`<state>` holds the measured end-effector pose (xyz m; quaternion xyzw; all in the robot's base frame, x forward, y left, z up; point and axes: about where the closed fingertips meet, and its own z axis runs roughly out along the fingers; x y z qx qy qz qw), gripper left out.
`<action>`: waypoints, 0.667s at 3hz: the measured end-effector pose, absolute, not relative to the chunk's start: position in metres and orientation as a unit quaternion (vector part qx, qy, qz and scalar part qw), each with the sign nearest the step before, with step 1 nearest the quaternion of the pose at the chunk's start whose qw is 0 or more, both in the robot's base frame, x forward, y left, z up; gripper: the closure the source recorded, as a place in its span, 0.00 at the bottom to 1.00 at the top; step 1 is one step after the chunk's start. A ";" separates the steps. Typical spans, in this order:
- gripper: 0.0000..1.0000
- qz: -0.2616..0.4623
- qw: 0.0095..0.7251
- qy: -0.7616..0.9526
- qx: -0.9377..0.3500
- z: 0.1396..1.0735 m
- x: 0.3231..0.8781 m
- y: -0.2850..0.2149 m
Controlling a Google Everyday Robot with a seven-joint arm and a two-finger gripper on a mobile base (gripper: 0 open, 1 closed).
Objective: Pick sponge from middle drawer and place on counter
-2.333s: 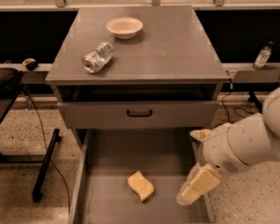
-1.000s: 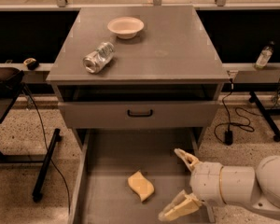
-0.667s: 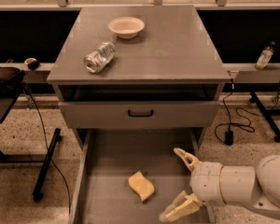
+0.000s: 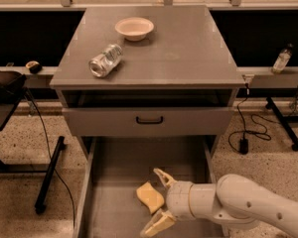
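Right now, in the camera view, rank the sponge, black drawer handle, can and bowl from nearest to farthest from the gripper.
The gripper sits low in the middle drawer, fingers open.
1. Sponge, between the fingers.
2. Black drawer handle, above it.
3. Can, left on the counter.
4. Bowl, at the counter's back.

You see a speckled tan floor [image 4: 20, 148] at the lower left. A black stand leg [image 4: 49, 175] sits on it. Black cords [image 4: 248, 128] lie at the right. A dark space [image 4: 35, 33] fills the upper left. A small bottle [image 4: 281, 58] stands on a grey ledge [image 4: 275, 78] at the upper right. The gripper [image 4: 152, 202] is at the bottom middle.
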<state>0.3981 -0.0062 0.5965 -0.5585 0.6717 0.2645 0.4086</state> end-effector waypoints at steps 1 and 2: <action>0.00 0.232 0.434 0.677 -0.547 0.545 0.425 -0.008; 0.00 0.227 0.439 0.684 -0.536 0.531 0.430 -0.008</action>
